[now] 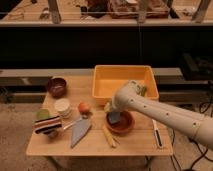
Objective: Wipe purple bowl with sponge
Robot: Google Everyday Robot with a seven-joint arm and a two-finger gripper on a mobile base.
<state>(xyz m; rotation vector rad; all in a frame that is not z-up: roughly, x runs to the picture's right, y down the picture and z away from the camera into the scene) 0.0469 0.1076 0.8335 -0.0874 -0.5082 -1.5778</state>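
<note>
The purple bowl (56,86) stands at the table's rear left, dark maroon with a paler inside, and the white cup is just in front of it. The sponge (115,118), a small blue-grey block, is at my gripper, over the orange-red bowl (125,126) near the table's middle. My gripper (113,111) reaches down from the white arm (150,107) that comes in from the right. It hangs with the sponge over the orange-red bowl's left side, far to the right of the purple bowl. The arm's end hides the sponge's upper part.
A yellow bin (125,80) fills the rear centre, just behind the arm. A white cup (62,106), an orange fruit (84,107), a flat grey-blue pointed piece (80,131), a striped item (47,124) and a yellow stick (109,136) lie between the bowls. A dark utensil (156,133) lies at the right edge.
</note>
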